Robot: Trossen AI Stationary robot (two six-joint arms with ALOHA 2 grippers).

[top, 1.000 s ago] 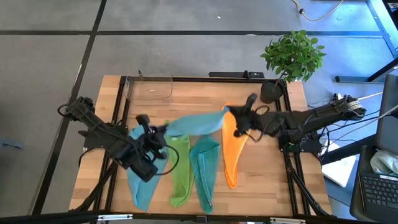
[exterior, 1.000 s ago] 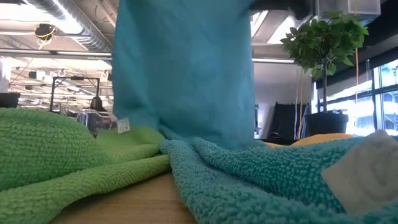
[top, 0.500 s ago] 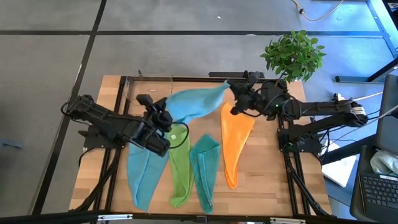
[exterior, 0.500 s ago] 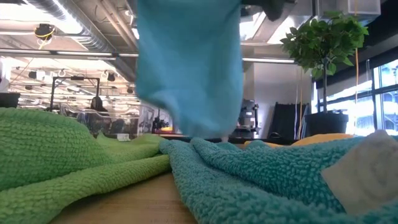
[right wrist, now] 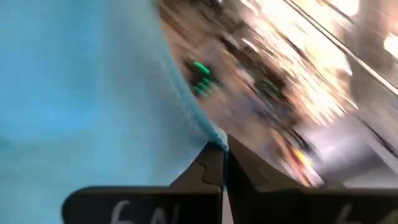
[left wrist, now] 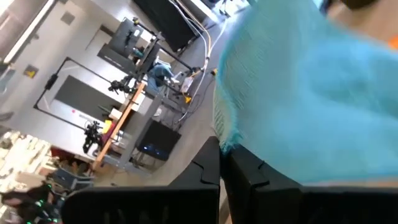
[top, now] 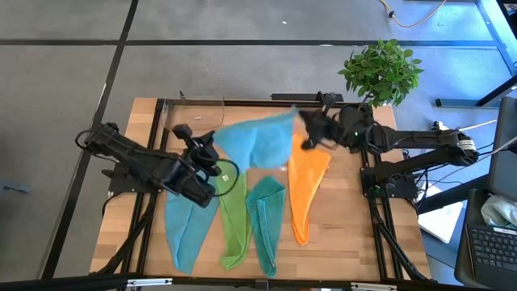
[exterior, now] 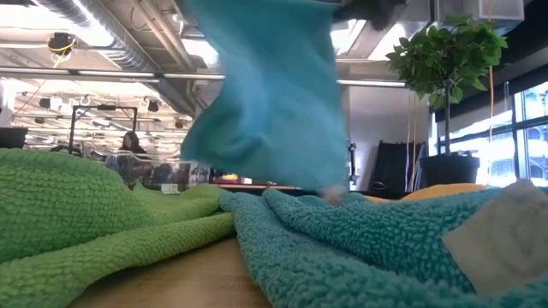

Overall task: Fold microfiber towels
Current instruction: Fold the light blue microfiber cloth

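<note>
A light blue microfiber towel (top: 258, 142) hangs spread in the air between my two grippers over the far half of the table. My left gripper (top: 214, 153) is shut on its left corner and my right gripper (top: 305, 123) is shut on its right corner. In the low view the towel (exterior: 265, 94) hangs blurred, with its lower end just beyond the teal towel (exterior: 360, 248). On the table lie, side by side in long strips, another light blue towel (top: 184, 230), a lime green towel (top: 234, 222), the teal towel (top: 266, 218) and an orange towel (top: 305, 190). My left gripper pinches a corner of the light blue towel (left wrist: 225, 138) between its two shut fingers, at the cloth's edge. The fingers lie nearly level. The towel hangs away from them, lifted off the table. My right gripper pinches the towel's other upper corner (right wrist: 213, 140) between its two shut fingers, which lie level. The cloth hangs down from the corner, with the top edge sagging a little between the two grippers.
A potted plant (top: 380, 73) stands at the table's far right corner. A clear plastic container (top: 194, 115) sits at the far left. Bare wood (top: 347, 234) shows to the right of the orange towel.
Both grippers have gone toward the table's far edge, carrying the light blue towel. The towel has swung away from the near towels and spread wider between the two corners. Its lower end has risen and still sways.
</note>
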